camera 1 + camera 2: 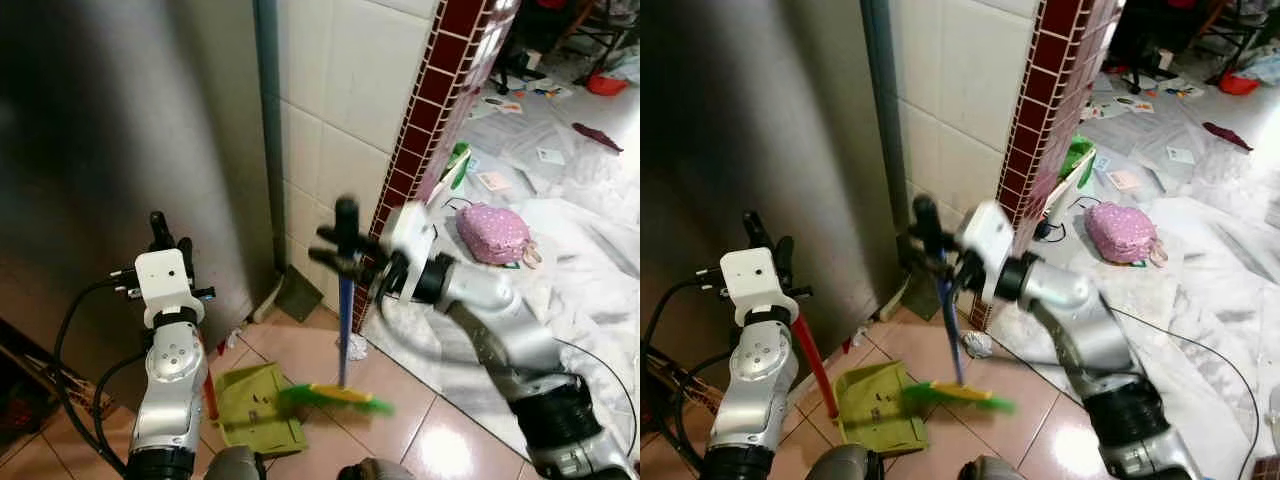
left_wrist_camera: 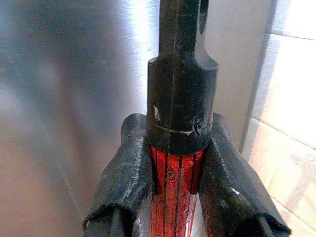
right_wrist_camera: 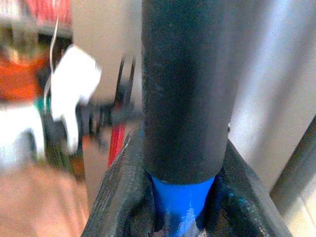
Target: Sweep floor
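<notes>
On tiled floor: 1 dustpan (image 1: 255,408) | 1 broom (image 1: 341,392) | left gripper (image 2: 175,173) jaws clamp dustpan handle | right gripper (image 3: 180,197) jaws clamp broom handle

Daylight floods the upper right, washing out the white marble floor and glaring off the floor tiles (image 1: 440,450); the steel panel (image 1: 120,130) stays dim. Motion blur smears the right gripper (image 1: 345,250) and broom head (image 1: 335,397) (wrist views soft, backgrounds unfocused)

A tall brushed-steel panel (image 1: 120,150) stands beside a white tiled wall (image 1: 340,90) edged with dark red tiles (image 1: 430,110). A pink dotted pouch (image 1: 492,233) lies on pale veined marble flooring, scattered papers (image 1: 550,155) beyond.
</notes>
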`<state>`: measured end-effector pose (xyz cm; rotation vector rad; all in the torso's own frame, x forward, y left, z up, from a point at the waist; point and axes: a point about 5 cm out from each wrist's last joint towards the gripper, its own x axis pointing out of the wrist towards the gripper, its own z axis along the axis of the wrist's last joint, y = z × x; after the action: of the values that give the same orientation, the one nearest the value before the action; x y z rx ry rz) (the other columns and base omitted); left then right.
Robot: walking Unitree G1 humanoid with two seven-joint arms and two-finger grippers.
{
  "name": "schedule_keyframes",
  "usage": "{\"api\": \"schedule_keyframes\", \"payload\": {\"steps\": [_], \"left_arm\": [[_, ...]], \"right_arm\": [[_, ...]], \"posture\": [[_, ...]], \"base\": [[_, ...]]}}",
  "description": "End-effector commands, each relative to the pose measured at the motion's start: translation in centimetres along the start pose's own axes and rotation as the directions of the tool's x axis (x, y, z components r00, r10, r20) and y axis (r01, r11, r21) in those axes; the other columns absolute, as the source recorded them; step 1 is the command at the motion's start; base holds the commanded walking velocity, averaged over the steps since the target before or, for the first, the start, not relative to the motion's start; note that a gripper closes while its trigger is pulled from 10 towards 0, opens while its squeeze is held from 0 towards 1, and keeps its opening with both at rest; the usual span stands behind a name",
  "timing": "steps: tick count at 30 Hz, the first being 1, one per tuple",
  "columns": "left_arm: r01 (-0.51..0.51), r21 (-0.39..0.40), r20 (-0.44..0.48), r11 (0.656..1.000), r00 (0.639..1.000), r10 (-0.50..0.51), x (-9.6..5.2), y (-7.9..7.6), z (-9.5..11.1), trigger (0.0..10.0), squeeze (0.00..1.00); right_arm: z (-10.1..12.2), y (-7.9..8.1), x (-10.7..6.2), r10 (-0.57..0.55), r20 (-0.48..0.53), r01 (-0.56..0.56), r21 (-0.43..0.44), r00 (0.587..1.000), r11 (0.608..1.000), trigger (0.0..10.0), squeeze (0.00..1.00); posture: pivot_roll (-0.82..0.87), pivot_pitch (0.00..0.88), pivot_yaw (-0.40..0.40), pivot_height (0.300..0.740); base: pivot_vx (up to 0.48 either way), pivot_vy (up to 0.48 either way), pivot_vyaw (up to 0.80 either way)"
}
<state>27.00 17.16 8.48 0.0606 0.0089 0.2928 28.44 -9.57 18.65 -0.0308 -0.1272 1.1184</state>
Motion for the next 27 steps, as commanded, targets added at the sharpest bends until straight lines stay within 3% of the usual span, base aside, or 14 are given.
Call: {"api": "schedule_keyframes", "payload": {"steps": [1,2,4,5,9,11,13,15,19,27], "left_arm": [[0.022,-0.011,0.043,1.000,0.999,-0.022,0.4,-0.5,1.1,10.0,0.00],[0.022,-0.012,0.044,1.000,0.999,-0.021,0.4,-0.5,1.1,10.0,0.00],[0.021,-0.012,0.046,1.000,0.999,-0.021,0.4,-0.5,1.1,10.0,0.00],[0.020,-0.015,0.048,1.000,0.999,-0.019,0.4,-0.6,1.1,10.0,0.00],[0.015,-0.018,0.056,1.000,0.998,-0.014,0.4,-0.5,1.2,10.0,0.00],[-0.020,-0.049,0.050,0.999,0.998,0.022,0.5,-0.8,1.1,10.0,0.00],[-0.030,-0.089,0.058,0.996,0.998,0.036,0.6,-1.2,1.0,10.0,0.00],[-0.024,-0.072,0.064,0.997,0.998,0.028,0.7,-1.5,0.8,10.0,0.00],[-0.033,-0.052,0.062,0.998,0.997,0.037,0.9,-1.6,0.8,10.0,0.00],[-0.034,-0.028,0.058,0.999,0.998,0.036,0.9,-0.7,0.6,10.0,0.00]], "right_arm": [[3.8,-1.3,0.5,-0.063,0.139,0.073,-0.066,0.988,0.995,10.0,0.00],[4.3,-2.4,0.8,-0.149,0.176,0.166,-0.085,0.973,0.983,10.0,0.00],[4.5,-3.0,0.9,-0.191,0.189,0.210,-0.090,0.963,0.973,10.0,0.00],[4.1,-3.5,0.9,-0.238,0.173,0.264,-0.150,0.956,0.953,10.0,0.00],[3.5,-3.5,1.1,-0.252,0.149,0.281,-0.225,0.956,0.933,10.0,0.00],[2.8,-3.9,1.2,-0.330,0.166,0.367,-0.311,0.929,0.877,10.0,0.00],[2.4,-4.4,0.9,-0.402,0.180,0.440,-0.308,0.898,0.843,10.0,0.00],[1.7,-4.5,0.9,-0.418,0.162,0.448,-0.284,0.894,0.848,10.0,0.00],[-0.3,-3.3,0.4,-0.402,0.118,0.416,-0.360,0.908,0.835,10.0,0.00],[-4.4,-2.0,-1.0,-0.442,0.037,0.422,-0.377,0.896,0.825,10.0,0.00]], "posture": [[-0.01,0.010,-0.018,0.740],[-0.01,0.011,-0.018,0.740],[0.00,0.011,-0.020,0.740],[0.00,0.011,-0.021,0.740],[0.00,0.013,-0.022,0.740],[0.01,0.021,-0.031,0.740],[0.02,0.022,-0.036,0.740],[0.02,0.023,-0.039,0.740],[0.02,0.023,-0.039,0.740],[0.01,0.022,-0.022,0.740]], "base": [[0.000,0.000,0.00],[0.000,0.000,0.00],[0.000,0.000,0.00],[0.000,0.000,0.00],[0.000,0.000,0.00],[0.000,0.000,0.00],[0.000,0.000,0.00],[0.000,0.000,0.00],[0.000,0.000,0.00],[0.000,0.000,0.00]]}}
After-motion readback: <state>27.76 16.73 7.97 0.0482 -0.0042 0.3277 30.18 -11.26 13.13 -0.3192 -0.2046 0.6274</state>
